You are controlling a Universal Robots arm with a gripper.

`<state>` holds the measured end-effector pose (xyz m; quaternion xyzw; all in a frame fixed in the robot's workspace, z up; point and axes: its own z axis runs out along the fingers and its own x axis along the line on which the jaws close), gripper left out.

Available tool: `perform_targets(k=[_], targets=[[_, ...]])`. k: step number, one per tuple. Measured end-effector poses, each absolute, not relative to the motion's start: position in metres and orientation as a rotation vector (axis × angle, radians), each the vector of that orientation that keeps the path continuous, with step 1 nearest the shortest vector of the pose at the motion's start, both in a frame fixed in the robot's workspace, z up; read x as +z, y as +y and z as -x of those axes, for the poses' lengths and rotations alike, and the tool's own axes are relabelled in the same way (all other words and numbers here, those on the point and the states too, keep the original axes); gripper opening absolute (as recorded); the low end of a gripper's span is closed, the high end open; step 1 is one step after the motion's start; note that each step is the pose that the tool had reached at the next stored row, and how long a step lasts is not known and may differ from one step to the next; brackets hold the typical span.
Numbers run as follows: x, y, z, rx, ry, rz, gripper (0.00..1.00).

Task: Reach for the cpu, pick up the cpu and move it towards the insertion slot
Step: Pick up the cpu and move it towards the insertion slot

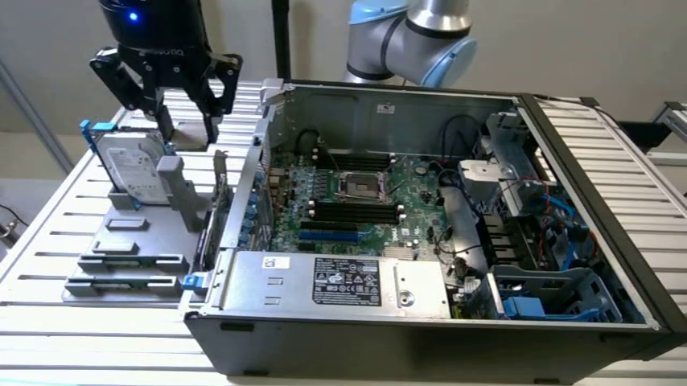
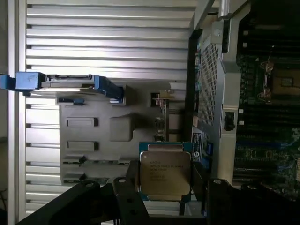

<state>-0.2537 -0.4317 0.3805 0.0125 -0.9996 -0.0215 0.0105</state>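
Observation:
My gripper (image 1: 186, 121) hangs above the grey parts fixture (image 1: 129, 241) at the exterior view's left, outside the open computer case. It is shut on the cpu (image 2: 165, 171), a flat square chip with a silver top. In the wrist view the chip sits between the two dark fingers (image 2: 125, 190), lifted clear of the fixture. In the exterior view the cpu (image 1: 191, 135) shows just under the gripper body. The insertion slot (image 1: 359, 186), a shiny metal frame with a dark centre, lies on the motherboard inside the case. The insertion slot (image 2: 283, 82) is well off to one side of the chip.
A grey hard drive (image 1: 134, 165) in a blue bracket stands upright on the fixture to the left of the gripper. The case's side wall (image 1: 257, 153) rises between the fixture and the motherboard. Black memory slots (image 1: 355, 213), cables and a power supply (image 1: 338, 281) surround the socket.

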Motion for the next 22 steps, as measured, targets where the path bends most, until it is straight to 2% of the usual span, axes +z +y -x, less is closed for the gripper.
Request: perform_targets(k=[22], targets=[[0.386, -0.429, 0.154, -0.098, -3.119, -0.039, 0.54]])
